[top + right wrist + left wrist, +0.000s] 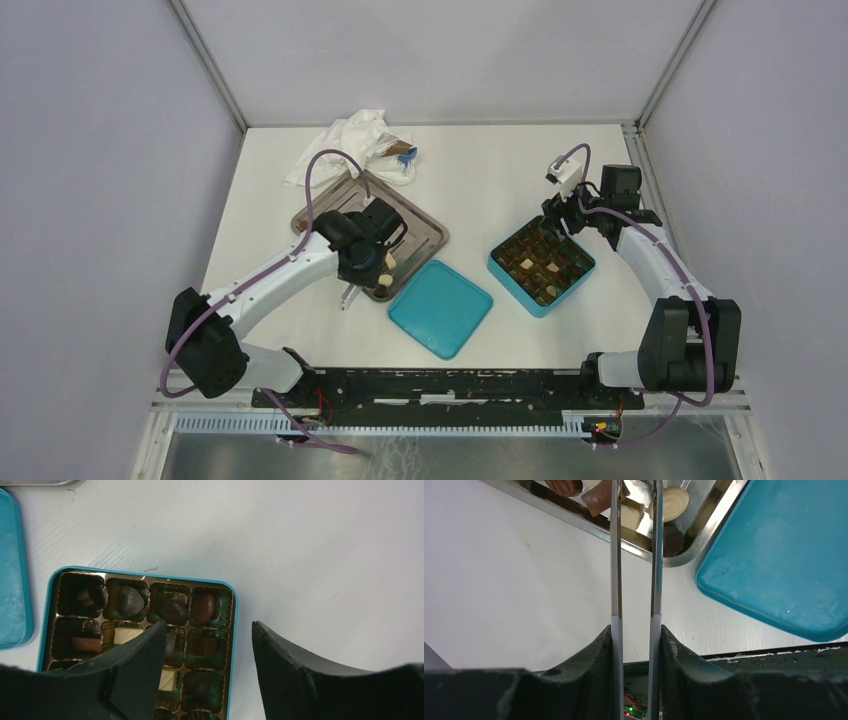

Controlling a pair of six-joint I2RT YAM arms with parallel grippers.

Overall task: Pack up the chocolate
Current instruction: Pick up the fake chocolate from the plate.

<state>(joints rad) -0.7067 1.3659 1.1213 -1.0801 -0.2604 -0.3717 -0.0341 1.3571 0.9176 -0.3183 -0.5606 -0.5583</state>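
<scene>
Several loose chocolates [672, 501], brown and cream-white, in metal tray [574, 522] toward desk [480, 170] left side. Left claw [635, 630] over tray, clamped on steel tweezers [615, 555], blades narrowly apart, tips past wrist view's top. Teal lid [774, 555] just beside tray, near desk's front edge. Packed chocolates [202, 607] seated in cells of teal box [150, 574], toward right edge. Right claw [207, 630] spread wide above box, gripping nothing.
</scene>
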